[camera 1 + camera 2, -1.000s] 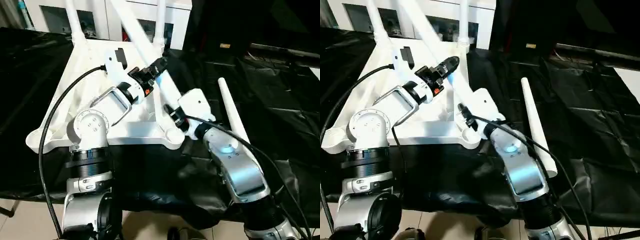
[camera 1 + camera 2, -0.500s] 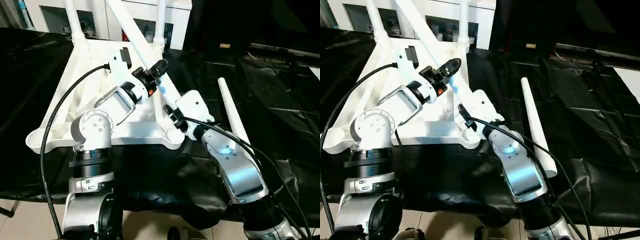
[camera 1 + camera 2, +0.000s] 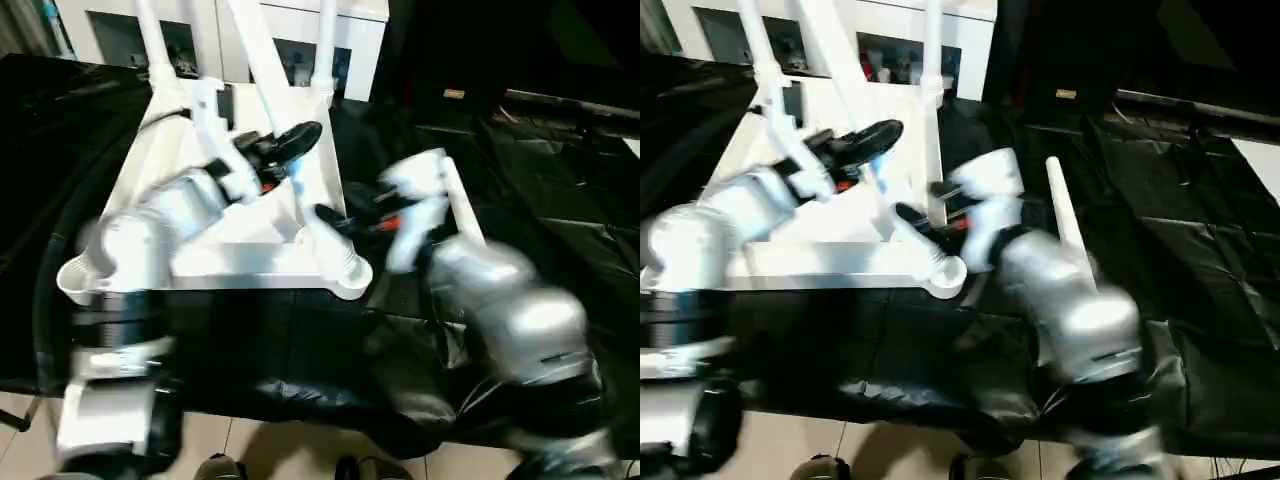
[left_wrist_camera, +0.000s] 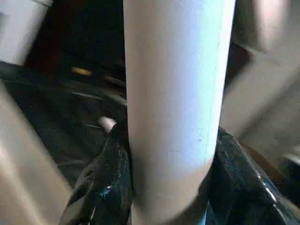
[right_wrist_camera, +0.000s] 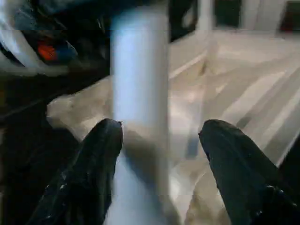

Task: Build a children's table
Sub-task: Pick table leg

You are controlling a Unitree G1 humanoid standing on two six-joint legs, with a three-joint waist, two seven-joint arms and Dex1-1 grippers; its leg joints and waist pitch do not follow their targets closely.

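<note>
Left eye view: the white tabletop (image 3: 200,250) lies upside down on the black-draped surface (image 3: 560,180), ribbed underside up, its near round corner socket (image 3: 352,272) holding the foot of a slanted leg (image 3: 275,85). That leg's long axis rises from the socket up and away toward the white cabinet (image 3: 360,35). Two more legs stand upright in the far corner sockets. A fourth, loose leg (image 3: 458,205) lies flat on the black cover beside the tabletop, its long axis running away from the robot. The left claw (image 3: 290,140) is at the slanted leg's middle; the right claw (image 3: 335,218) is low on it, near the socket.

Right eye view: the same layout, with both arms blurred.

Left wrist view: the left claw's two black fingers (image 4: 105,187) press against both sides of the white leg (image 4: 173,93), clamped on it.

Right wrist view: the right claw's fingers (image 5: 93,159) stand apart on either side of the leg (image 5: 138,93), with gaps showing, so it is open around it, above the ribbed underside.
</note>
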